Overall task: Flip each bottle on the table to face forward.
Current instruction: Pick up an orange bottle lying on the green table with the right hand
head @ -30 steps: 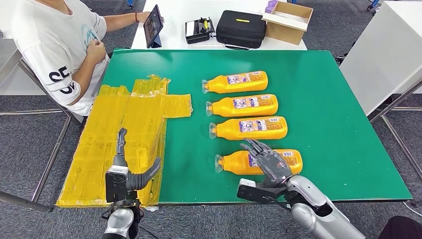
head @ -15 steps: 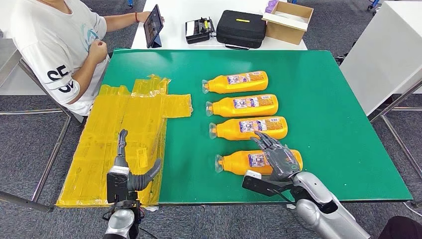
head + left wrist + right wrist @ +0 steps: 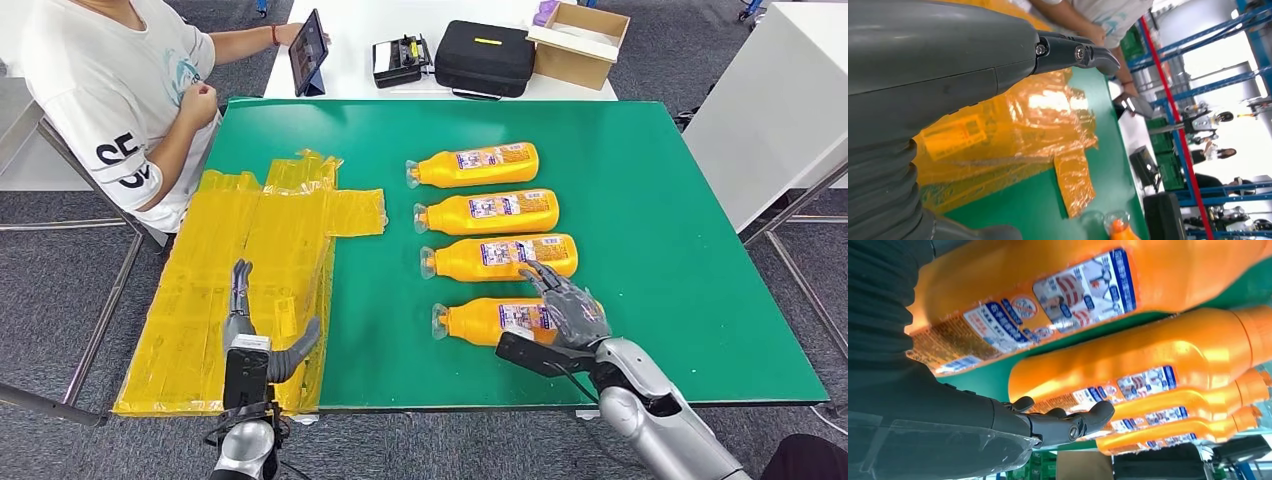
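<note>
Table (image 3: 680, 250): green top, near edge toward the robot.

Bottles, four, orange, lying on their sides in a column near the table's middle, clear caps pointing toward the robot's left, printed labels facing up.
- Farthest bottle (image 3: 472, 164): fully visible.
- Second bottle (image 3: 487, 211): fully visible.
- Third bottle (image 3: 500, 256): mostly visible; a small part toward the base end is under the right hand's fingertips.
- Nearest bottle (image 3: 490, 320): neck, cap and label visible; base end hidden under the right hand. In the right wrist view this bottle (image 3: 1088, 285) is close and partly cut off by the frame, label readable only as blue, red and white blocks.

Right hand (image 3: 570, 310): rests over the base end of the nearest bottle, fingers reaching past it to the third bottle. The hand is open and does not grip the bottle; the thumb's contact is hidden.

Left hand (image 3: 262, 335): raised above the yellow sheets, fingers extended and apart, thumb out to the side, holding nothing. The left wrist view shows its ribbed cover, two fingers and the thumb's tip.

Yellow plastic sheets (image 3: 250, 270): crinkled, spread flat on the table's left part, overhanging the edge.

Person (image 3: 110, 90): seated at the far left corner, white shirt, head cut off.

Rear white table: tablet (image 3: 308, 52), black case (image 3: 485, 58), cardboard box (image 3: 578, 42).
</note>
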Robot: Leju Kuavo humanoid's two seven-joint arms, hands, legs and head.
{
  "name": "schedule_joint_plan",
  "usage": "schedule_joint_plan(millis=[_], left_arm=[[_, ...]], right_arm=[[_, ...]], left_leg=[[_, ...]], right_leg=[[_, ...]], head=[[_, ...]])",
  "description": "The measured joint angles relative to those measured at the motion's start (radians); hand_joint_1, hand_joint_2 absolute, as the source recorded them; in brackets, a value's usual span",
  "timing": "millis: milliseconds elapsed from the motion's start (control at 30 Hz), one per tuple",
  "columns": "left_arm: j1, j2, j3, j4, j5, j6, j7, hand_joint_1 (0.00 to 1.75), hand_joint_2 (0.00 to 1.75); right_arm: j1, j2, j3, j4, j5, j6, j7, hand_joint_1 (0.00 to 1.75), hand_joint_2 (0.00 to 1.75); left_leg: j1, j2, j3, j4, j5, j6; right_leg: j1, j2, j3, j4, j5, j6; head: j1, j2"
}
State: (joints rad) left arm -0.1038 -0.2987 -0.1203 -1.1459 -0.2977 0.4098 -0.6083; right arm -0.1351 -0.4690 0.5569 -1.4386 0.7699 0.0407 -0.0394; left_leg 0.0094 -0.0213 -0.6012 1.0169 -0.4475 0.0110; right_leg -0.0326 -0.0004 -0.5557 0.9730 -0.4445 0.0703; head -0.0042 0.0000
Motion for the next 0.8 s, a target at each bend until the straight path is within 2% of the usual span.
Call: schedule_joint_plan(millis=[167,800], left_arm=[[0.001,0.000,-0.003,0.005,0.001,0.003,0.005,0.00,1.75],[0.003,0.001,-0.003,0.014,0.017,-0.003,0.005,0.00,1.75]], right_arm=[[0.000,0.015,-0.001,0.029,0.012,0.002,0.014,0.00,1.75],[0.007,-0.005,-0.001,0.044,0.022,0.032,0.048,0.00,1.75]], left_leg=[[0.000,0.000,0.000,0.000,0.000,0.000],[0.000,0.000,0.000,0.000,0.000,0.000]], right_leg=[[0.000,0.000,0.000,0.000,0.000,0.000],[0.000,0.000,0.000,0.000,0.000,0.000]], head=[[0.000,0.000],[0.000,0.000]])
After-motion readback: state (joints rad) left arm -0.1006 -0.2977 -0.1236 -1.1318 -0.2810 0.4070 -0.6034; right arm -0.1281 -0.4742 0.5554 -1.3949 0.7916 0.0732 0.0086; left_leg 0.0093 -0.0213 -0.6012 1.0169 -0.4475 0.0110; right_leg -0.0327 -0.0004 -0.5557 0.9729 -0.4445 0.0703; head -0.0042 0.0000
